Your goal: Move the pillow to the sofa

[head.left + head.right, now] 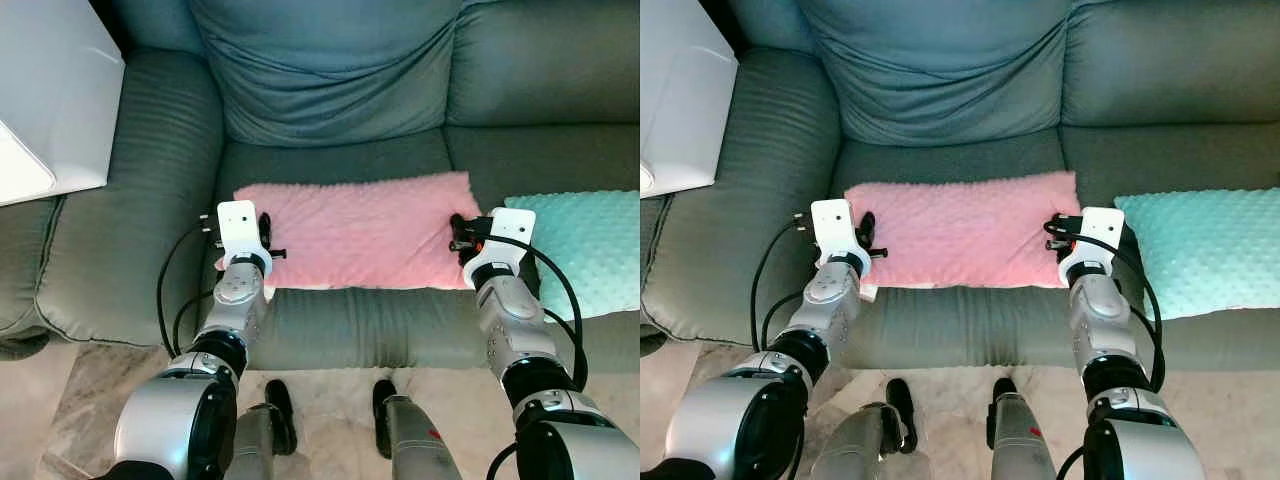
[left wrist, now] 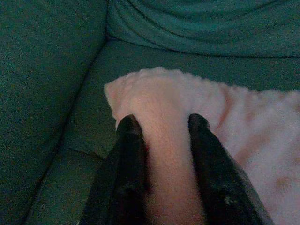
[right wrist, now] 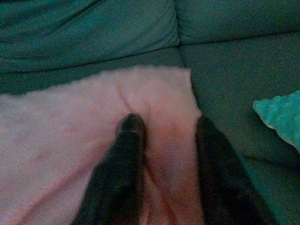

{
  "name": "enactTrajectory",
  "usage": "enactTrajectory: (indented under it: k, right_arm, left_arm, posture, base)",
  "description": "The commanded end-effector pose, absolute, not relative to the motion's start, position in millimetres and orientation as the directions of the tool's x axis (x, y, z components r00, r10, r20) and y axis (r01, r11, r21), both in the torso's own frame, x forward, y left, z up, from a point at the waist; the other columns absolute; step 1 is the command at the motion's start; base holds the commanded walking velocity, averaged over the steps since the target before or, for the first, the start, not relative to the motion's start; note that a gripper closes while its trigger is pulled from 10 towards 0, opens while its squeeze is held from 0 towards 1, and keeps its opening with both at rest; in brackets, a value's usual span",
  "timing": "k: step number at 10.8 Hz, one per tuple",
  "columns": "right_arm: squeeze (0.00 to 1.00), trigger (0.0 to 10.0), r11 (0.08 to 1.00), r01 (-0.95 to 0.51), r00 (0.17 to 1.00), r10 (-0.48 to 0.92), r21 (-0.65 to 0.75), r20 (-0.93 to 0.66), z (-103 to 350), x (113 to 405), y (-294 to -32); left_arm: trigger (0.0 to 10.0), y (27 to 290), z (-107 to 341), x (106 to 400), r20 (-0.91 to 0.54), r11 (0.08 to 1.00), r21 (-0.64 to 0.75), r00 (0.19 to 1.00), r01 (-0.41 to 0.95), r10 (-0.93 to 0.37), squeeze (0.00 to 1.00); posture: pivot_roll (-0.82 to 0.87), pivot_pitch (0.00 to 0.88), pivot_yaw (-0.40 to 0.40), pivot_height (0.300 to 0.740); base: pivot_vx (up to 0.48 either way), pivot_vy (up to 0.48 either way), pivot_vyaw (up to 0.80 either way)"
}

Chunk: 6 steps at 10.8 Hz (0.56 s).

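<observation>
A pink dotted pillow point(image 1: 360, 230) is held up by both my grippers just over the seat of the grey-green sofa point(image 1: 340, 165), near its front edge. My left gripper point(image 1: 262, 235) is at the pillow's left end. In the left wrist view its two black fingers point(image 2: 129, 140) pinch a raised fold of pink fabric. My right gripper point(image 1: 460, 235) is at the pillow's right end. The right wrist view shows its fingers point(image 3: 131, 136) pressed into the pillow with a fold bunched between them.
A teal dotted pillow point(image 1: 585, 245) lies on the neighbouring seat to the right, close to my right arm. A white boxy object point(image 1: 50, 90) stands over the sofa's left armrest. My feet point(image 1: 280, 405) are on pale marble floor below the seat front.
</observation>
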State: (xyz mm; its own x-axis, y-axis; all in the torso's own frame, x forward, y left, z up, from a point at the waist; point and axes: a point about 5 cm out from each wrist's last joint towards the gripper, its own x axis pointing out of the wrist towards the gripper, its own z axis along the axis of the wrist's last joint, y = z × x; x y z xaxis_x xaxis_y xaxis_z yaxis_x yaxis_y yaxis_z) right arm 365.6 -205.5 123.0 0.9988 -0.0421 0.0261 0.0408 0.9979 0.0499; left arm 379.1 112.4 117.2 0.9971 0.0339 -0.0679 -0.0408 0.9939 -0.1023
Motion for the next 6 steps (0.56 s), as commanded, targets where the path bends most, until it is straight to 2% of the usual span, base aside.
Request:
enactTrajectory:
  k: [1,6]
  right_arm:
    - [1.00,10.0,0.997,0.057,0.998,-0.056,0.057,-0.003,111.4,360.0,-206.6]
    - [1.00,10.0,0.997,0.059,0.998,-0.060,0.050,0.015,114.6,360.5,-208.5]
  left_arm:
    - [10.0,118.9,104.0,373.1,-0.107,0.993,-0.099,0.993,-0.063,0.052,1.00]
    - [10.0,115.1,98.5,369.9,-0.121,0.993,-0.107,0.992,-0.051,0.038,1.00]
  posture:
    - [-0.21,0.431,0.098,0.740]
    - [-0.20,0.432,0.095,0.740]
  base:
    - [0.000,0.000,0.00]
    - [0.000,0.000,0.00]
